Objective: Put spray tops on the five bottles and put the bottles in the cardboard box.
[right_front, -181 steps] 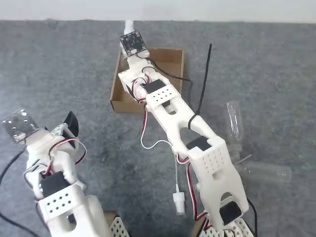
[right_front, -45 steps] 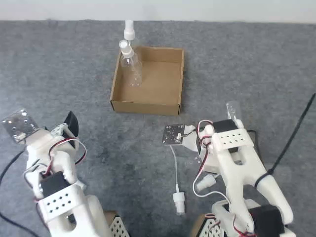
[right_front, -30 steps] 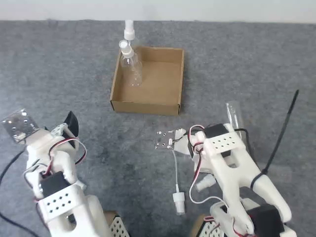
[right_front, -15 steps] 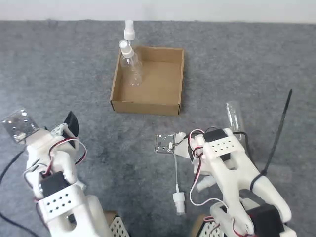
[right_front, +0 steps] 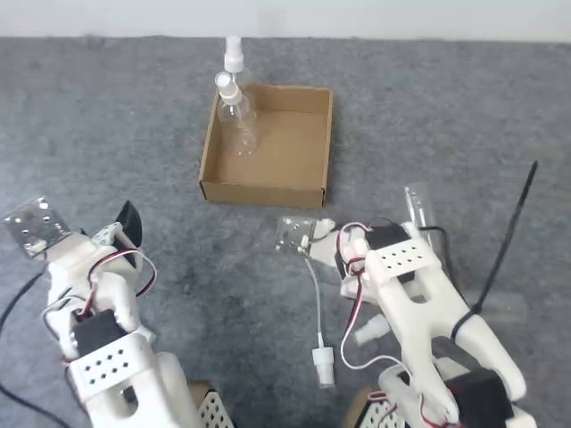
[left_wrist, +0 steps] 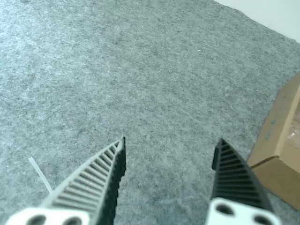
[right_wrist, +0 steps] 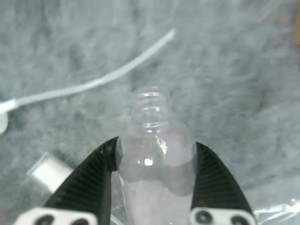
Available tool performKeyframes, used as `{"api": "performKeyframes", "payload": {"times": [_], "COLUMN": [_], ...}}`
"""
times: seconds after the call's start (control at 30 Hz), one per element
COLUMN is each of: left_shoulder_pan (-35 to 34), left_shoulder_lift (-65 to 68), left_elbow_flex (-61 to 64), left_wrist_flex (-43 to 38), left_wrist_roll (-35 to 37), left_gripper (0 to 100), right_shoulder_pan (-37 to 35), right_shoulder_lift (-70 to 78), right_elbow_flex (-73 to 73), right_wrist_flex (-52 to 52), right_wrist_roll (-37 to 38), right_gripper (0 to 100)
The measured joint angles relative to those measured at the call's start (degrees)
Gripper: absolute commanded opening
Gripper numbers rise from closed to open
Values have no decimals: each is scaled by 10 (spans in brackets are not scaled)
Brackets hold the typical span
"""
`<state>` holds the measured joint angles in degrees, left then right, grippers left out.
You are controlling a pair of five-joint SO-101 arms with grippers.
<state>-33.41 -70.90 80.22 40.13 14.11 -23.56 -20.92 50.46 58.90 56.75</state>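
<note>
Two capped bottles stand in box (right_front: 263,192), upper centre. My right jaws grip bare bottle (right_wrist: 154,140); left jaws wide, empty. Most remains.

The table (right_front: 134,116) is covered with a grey, felt-like mat. A cardboard box (right_front: 268,192), open at the top, is set on it towards the far edge. A spray-topped bottle (right_front: 233,52) is stood upright in the box's far left corner. On the near side, a spray top (right_front: 323,366) is laid flat with its thin tube stretched towards the box. To its right a clear bottle (right_front: 416,209) is laid on its side, partly hidden by an arm.
</note>
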Motion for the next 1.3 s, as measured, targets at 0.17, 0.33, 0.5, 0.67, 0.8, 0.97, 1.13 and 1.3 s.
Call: {"api": "performKeyframes", "payload": {"times": [0.17, 0.33, 0.5, 0.67, 0.8, 0.97, 1.13, 1.3], "left_shoulder_pan": [0, 0, 0, -1, 0, -1, 0, 0], "left_shoulder_lift": [0, 0, 0, 0, 0, 0, 0, 0], "left_elbow_flex": [18, 18, 18, 18, 18, 18, 18, 18], "left_wrist_flex": [-25, -25, -25, -25, -25, -25, -25, -25], "left_wrist_roll": [0, 0, 0, 0, 0, 0, 0, 0], "left_gripper": [283, 283, 283, 283, 283, 283, 283, 283], "right_shoulder_pan": [-22, -53, -103, -153, -193, -233, -262, -265], "right_shoulder_lift": [0, 0, 0, 0, 0, 0, 0, 0], "right_elbow_flex": [-37, -89, -171, -242, -253, -253, -253, -253], "right_wrist_flex": [0, 15, 99, 149, 150, 150, 149, 130], "right_wrist_roll": [-61, -142, -220, -302, -351, -418, -485, -545], "right_gripper": [101, 101, 101, 101, 101, 101, 101, 102]}}
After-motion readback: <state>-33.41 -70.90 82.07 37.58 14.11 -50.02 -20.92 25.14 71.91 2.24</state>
